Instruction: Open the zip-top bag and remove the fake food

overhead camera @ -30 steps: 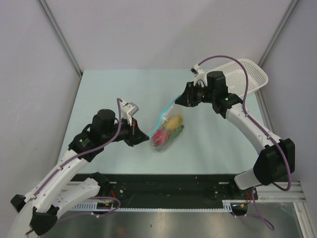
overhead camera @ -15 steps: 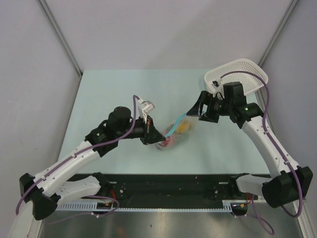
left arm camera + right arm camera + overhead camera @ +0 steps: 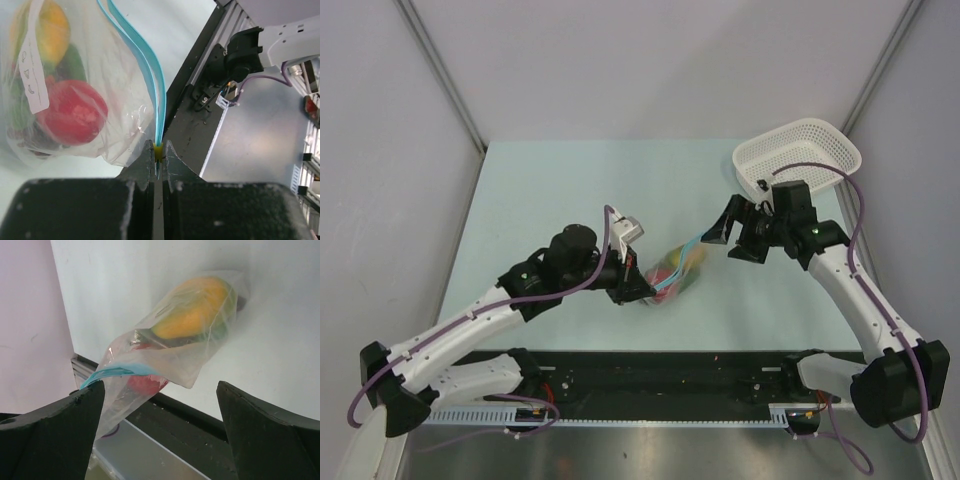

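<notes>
Bulging clear zip-top bag (image 3: 170, 347), red apple (image 3: 72, 112), yellow mango (image 3: 192, 310) inside

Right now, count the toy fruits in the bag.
3 in the zip-top bag: red apple nearest the left tool, yellow-orange mango farthest, a dark piece between them. Others may be hidden.

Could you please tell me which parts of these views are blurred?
Top external: evenly lit, sharp except for the bag, soft shadows. Left wrist: the left jaws are dark and blurred up close; the zip-top bag looks slightly soft. Right wrist: the right jaws are dark and soft-edged; the bag is fairly sharp.
</notes>
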`<state>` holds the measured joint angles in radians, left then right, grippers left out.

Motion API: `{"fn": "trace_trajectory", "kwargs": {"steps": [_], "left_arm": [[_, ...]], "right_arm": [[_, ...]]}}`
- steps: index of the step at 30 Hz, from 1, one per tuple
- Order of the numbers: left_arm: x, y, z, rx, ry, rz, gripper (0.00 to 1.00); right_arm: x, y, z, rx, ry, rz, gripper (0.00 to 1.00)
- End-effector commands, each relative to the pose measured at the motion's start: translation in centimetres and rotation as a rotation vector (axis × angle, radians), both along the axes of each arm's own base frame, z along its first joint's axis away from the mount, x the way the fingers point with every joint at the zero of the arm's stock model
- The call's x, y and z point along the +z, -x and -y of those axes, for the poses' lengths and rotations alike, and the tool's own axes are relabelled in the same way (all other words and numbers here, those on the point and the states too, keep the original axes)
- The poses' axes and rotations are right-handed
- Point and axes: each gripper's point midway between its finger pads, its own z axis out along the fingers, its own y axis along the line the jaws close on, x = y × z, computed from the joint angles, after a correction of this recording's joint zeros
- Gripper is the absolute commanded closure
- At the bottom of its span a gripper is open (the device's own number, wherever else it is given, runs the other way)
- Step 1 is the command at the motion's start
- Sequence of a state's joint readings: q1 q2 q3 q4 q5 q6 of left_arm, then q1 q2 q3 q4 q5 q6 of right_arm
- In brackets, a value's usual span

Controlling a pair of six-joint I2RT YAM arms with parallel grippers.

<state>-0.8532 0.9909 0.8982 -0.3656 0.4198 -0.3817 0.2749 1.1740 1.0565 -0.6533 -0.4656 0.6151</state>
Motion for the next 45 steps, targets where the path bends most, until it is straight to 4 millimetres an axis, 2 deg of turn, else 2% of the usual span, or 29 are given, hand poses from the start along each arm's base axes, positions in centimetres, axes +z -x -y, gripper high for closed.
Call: {"fn": "trace_trajectory", "kwargs": {"steps": [1,6,7,11,18,21,24,28,29,30,32,33,34,35,37,38,39,40,41,42,43,45], "left_arm": [[0.9,-1.1,-0.1,0.047,-0.027,0.091,1.00],[0.9,-1.1,0.5,0.047,-0.025,0.097,1.00],[0.8,-1.0,0.7,0.042,-0.029,0.095,1.00],[0.5,-1.1,0.8,0.043,-0.044,0.090,1.00],[0.6,-1.4,1.1,0.047,-0.042,0.094,1.00],[0.6,-1.3,1.2,0.039,-0.043,0.092,1.00],[0.7,-1.2,1.2,0.031,-0.036,0.094,1.00],[0.7,-0.9,1.3,0.018,-0.032,0.089,1.00],[0.7,-0.8,1.3,0.012,-0.029,0.087,1.00],[0.8,-0.6,1.4,0.006,-0.022,0.077,0.99],[1.8,-0.7,1.7,0.015,0.003,0.061,0.76],[2.3,-0.7,1.9,0.011,0.019,0.053,0.56],[3.8,-1.0,2.1,0.023,0.040,0.058,0.49],[3.8,-1.7,2.4,0.051,0.029,0.021,0.45],[4.6,-3.5,2.2,0.121,-0.005,-0.031,0.43],[3.4,-4.5,2.5,0.150,-0.047,-0.083,0.44],[4.3,-5.6,2.7,0.171,-0.046,-0.076,0.44],[3.7,-6.5,2.6,0.209,-0.082,-0.078,0.39],[2.7,-7.4,3.1,0.215,-0.111,-0.087,0.38],[3.6,-8.1,3.7,0.214,-0.097,-0.070,0.38],[3.7,-8.6,4.1,0.211,-0.102,-0.064,0.38],[2.8,-10.3,5.2,0.220,-0.162,-0.073,0.39]], "right_arm": [[2.2,0.2,-0.7,-0.088,-0.101,-0.007,0.03],[2.8,0.2,-1.3,-0.134,-0.155,-0.026,0.12],[3.0,0.4,-1.5,-0.138,-0.169,-0.034,0.17],[4.4,0.8,-2.4,-0.119,-0.160,-0.003,0.18],[3.4,1.5,-4.1,-0.064,-0.138,-0.025,0.24],[3.1,1.2,-4.5,-0.055,-0.122,-0.012,0.29],[2.2,0.8,-5.1,-0.035,-0.104,-0.015,0.31],[2.2,0.6,-6.4,0.005,-0.078,0.011,0.32],[2.1,0.8,-6.7,0.018,-0.070,0.009,0.37],[1.7,0.8,-6.7,0.021,-0.060,-0.004,0.52],[1.6,1.0,-6.4,0.022,-0.039,0.001,0.71],[1.8,1.0,-6.2,0.022,-0.031,0.011,0.88],[1.7,1.2,-5.9,0.019,-0.012,0.009,0.94],[2.2,1.2,-5.8,0.033,-0.002,0.032,1.00],[2.6,1.4,-5.7,0.049,0.001,0.051,1.00],[2.7,1.4,-5.7,0.054,-0.003,0.056,1.00],[2.8,1.5,-5.7,0.057,-0.005,0.061,1.00],[3.0,1.6,-5.8,0.064,-0.012,0.068,1.00],[3.0,1.7,-5.8,0.069,-0.015,0.069,1.00],[2.9,1.8,-5.8,0.075,-0.017,0.070,1.00],[3.1,2.0,-6.0,0.085,-0.026,0.074,1.00],[3.2,2.1,-6.0,0.098,-0.026,0.082,1.00]]}}
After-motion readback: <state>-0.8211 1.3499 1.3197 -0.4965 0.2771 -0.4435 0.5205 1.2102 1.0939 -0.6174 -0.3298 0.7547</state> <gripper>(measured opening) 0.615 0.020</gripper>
